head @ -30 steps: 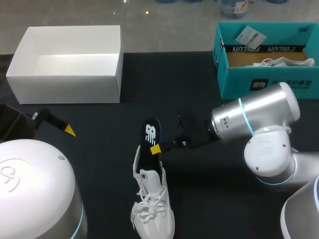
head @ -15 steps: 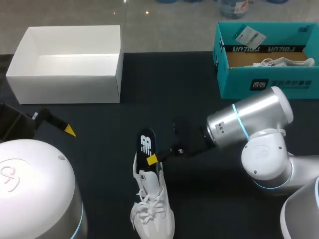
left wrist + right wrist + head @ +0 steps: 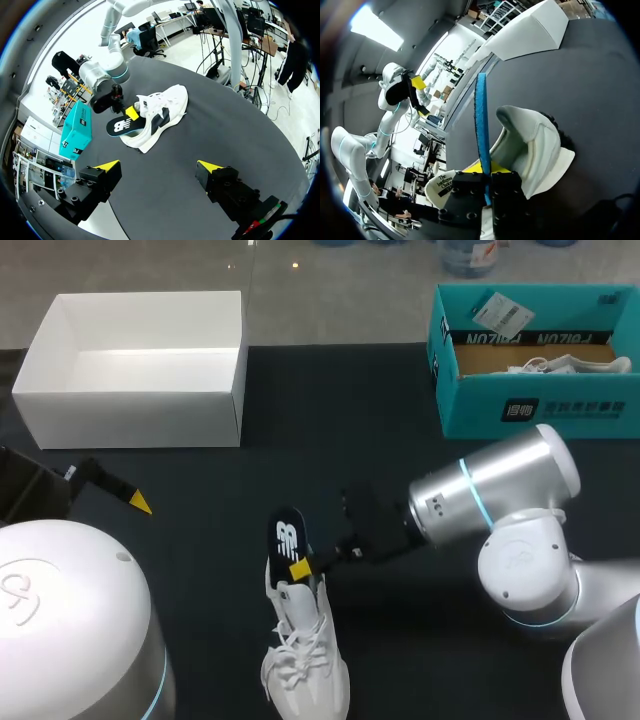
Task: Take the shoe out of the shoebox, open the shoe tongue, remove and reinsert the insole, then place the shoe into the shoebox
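**A:** Where does it stand?

**B:** The white sneaker point(image 3: 305, 655) lies on the black table point(image 3: 200, 540), out of any box. The black insole point(image 3: 288, 536) is half in it, with the toe end down inside and the heel end poking out past the heel collar. The right gripper point(image 3: 300, 566) is pinched narrow on that insole, one yellow tip on each face, close to the collar.

**A:** And the other arm?

**B:** The left gripper point(image 3: 159, 167) hangs well apart from the shoe with its fingers spread wide, holding nothing. That's my main worry, because nothing pins the sneaker down.

**A:** So any push or pull along the insole moves the whole shoe?

**B:** I'd expect so. The sneaker is light and the cloth looks slick, so friction inside could drag it along or roll it onto its side.

**A:** What about the insole itself?

**B:** It's thin and floppy. Pushed from the heel end, it could buckle at the collar or fold over inside instead of lying flat. The grip is a small pinch, so it could also slip out or twist.

**A:** And after that?

**B:** The empty white box point(image 3: 135, 370) sits far off to the left. The teal shoebox point(image 3: 535, 405) is nearer the right arm, but something already lies in it.
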Controlling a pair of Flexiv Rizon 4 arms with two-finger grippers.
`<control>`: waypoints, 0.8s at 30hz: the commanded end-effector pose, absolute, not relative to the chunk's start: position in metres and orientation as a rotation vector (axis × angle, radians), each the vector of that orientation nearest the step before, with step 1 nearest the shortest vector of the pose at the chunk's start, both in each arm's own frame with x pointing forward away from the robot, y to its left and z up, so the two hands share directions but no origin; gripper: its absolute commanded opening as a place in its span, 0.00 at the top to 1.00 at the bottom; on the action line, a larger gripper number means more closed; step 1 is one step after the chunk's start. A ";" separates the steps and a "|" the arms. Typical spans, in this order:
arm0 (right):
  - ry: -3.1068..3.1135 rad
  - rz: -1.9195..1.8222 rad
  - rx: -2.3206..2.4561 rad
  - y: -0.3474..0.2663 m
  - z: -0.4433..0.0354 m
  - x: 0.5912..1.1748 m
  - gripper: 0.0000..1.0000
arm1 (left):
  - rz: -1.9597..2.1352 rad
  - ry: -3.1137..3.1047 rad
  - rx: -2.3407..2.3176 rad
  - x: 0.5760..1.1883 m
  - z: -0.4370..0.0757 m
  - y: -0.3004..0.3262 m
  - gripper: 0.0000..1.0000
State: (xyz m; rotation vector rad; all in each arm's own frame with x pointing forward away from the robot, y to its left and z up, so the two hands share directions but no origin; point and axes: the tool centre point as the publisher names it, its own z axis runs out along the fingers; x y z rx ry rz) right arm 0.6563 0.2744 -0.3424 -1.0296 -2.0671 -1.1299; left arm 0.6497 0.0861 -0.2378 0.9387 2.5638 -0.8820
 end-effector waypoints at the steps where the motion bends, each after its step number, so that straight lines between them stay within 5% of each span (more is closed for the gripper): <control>1: -2.097 -1.111 -1.036 0.276 -0.332 0.662 1.00 | -0.880 2.566 0.941 0.650 -0.238 0.086 0.00; 2: -2.101 -1.114 -1.036 0.275 -0.330 0.664 0.97 | -0.880 2.566 0.941 0.650 -0.238 0.086 0.00; 3: -2.105 -1.118 -1.037 0.275 -0.328 0.665 0.78 | -0.880 2.566 0.941 0.650 -0.238 0.086 0.00; 6: -2.117 -1.124 -1.037 0.272 -0.324 0.670 0.55 | -0.880 2.566 0.941 0.650 -0.238 0.086 0.00; 11: -2.128 -1.129 -1.037 0.271 -0.321 0.674 0.51 | -0.880 2.566 0.941 0.650 -0.238 0.086 0.00; 18: -2.135 -1.131 -1.052 0.267 -0.321 0.676 0.57 | -0.880 2.566 0.941 0.650 -0.238 0.086 0.00; 21: -2.133 -1.137 -1.056 0.266 -0.321 0.676 0.78 | -0.880 2.566 0.941 0.650 -0.238 0.086 0.00; 22: -2.133 -1.136 -1.054 0.266 -0.321 0.676 1.00 | -0.880 2.566 0.941 0.650 -0.238 0.086 0.00; 24: -2.131 -1.135 -1.053 0.266 -0.322 0.676 1.00 | -0.880 2.566 0.941 0.650 -0.238 0.086 0.00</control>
